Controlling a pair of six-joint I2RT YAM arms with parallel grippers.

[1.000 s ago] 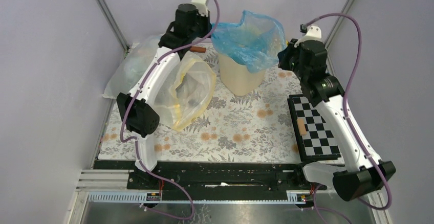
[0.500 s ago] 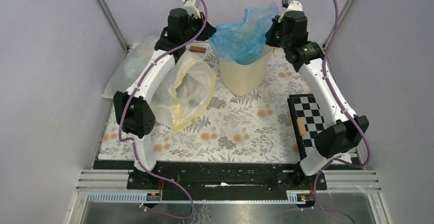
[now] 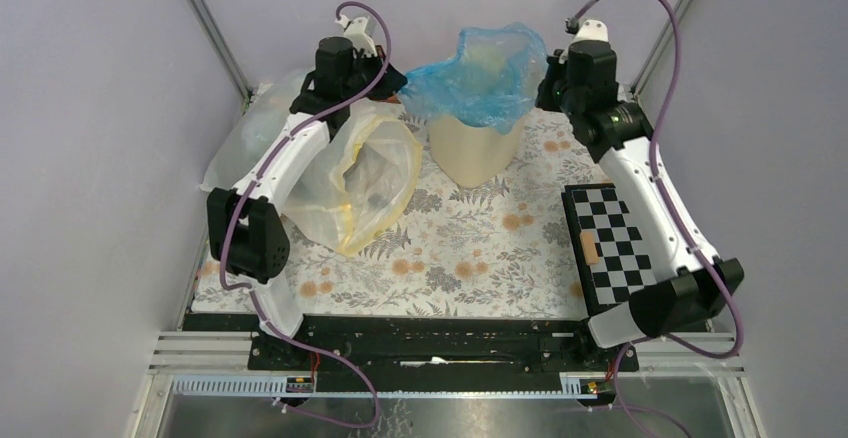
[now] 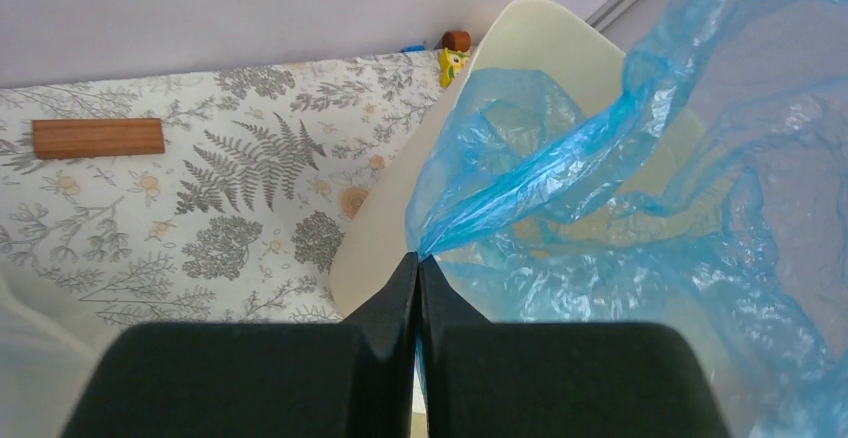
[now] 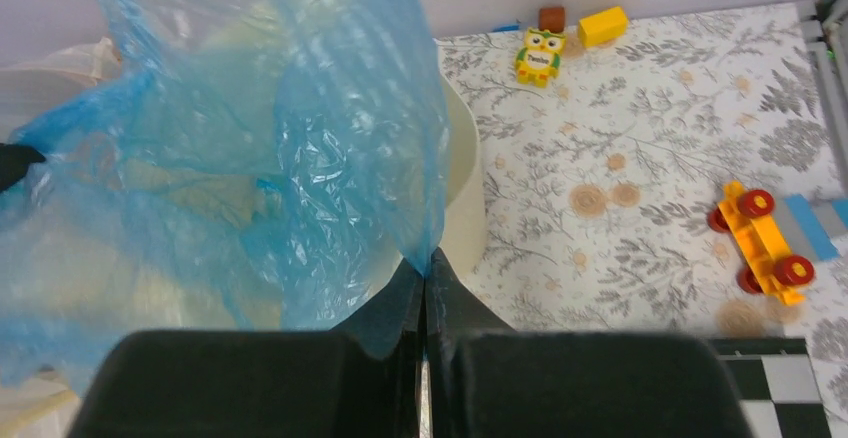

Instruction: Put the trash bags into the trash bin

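The light-blue trash bag [image 3: 478, 76] hangs open over the mouth of the cream trash bin [image 3: 472, 153] at the back middle of the table. My left gripper [image 3: 398, 80] is shut on the bag's left edge; in the left wrist view the gripper [image 4: 418, 258] pinches a blue fold [image 4: 520, 183] beside the bin's rim [image 4: 540, 13]. My right gripper [image 3: 545, 83] is shut on the bag's right edge; in the right wrist view it [image 5: 425, 254] pinches the bag [image 5: 250, 148] next to the bin wall [image 5: 462, 188]. The bag is stretched between both grippers.
A large clear and pale-yellow bag [image 3: 365, 178] lies left of the bin under my left arm. A checkerboard [image 3: 612, 248] lies at the right. A wooden block [image 4: 98, 137], an owl toy [image 5: 540, 55], a yellow block [image 5: 603, 26] and an orange toy car [image 5: 757, 240] lie on the floral cloth.
My left gripper has lowered the bag's left edge. My right gripper has moved toward the back a little with the bag's right edge, spreading the bag wider over the bin.
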